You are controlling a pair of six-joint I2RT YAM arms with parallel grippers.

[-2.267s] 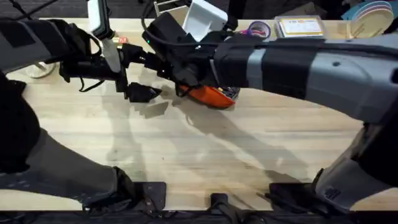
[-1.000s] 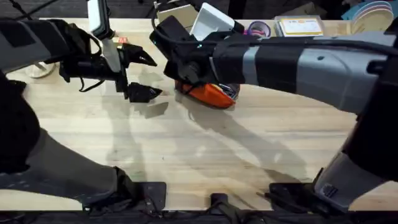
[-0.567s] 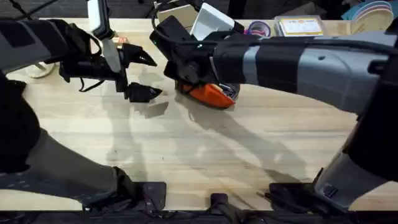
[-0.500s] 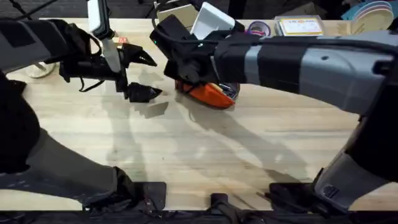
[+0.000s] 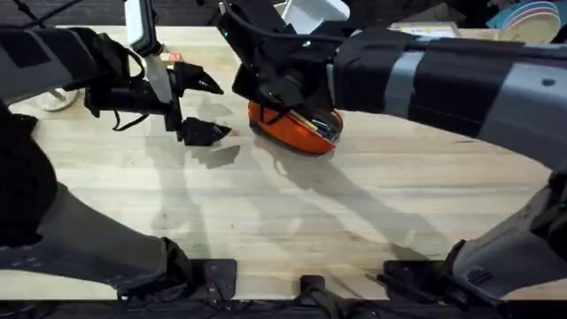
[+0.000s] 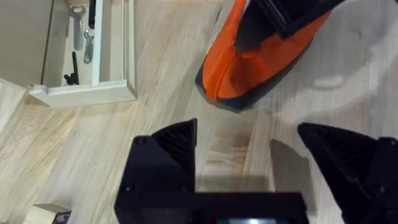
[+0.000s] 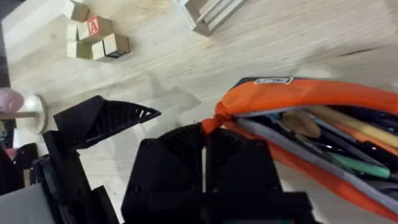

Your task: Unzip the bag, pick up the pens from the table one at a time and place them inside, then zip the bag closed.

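The right gripper (image 7: 204, 144) is clenched on the bunched end of the bag (image 7: 311, 99), its 2 fingers pressed together around the orange fabric. The bag's top gapes open, and several pens (image 7: 348, 134) lie lengthwise inside against the dark lining. In the overhead view the right arm reaches from the lower right across the middle of the table (image 5: 292, 221), its wrist bent down over the bag (image 5: 297, 128), which sits at the far centre.

The left gripper (image 5: 199, 108) is spread wide, both fingers level above the wood, just beside the bag's end but apart from it. Its arm stretches level from the left edge. From the left wrist, the bag (image 6: 249, 68) lies ahead of the parted fingers (image 6: 177, 140), with a pale wooden tray (image 6: 93, 87) off to the side. A small wooden block sits at the near left.
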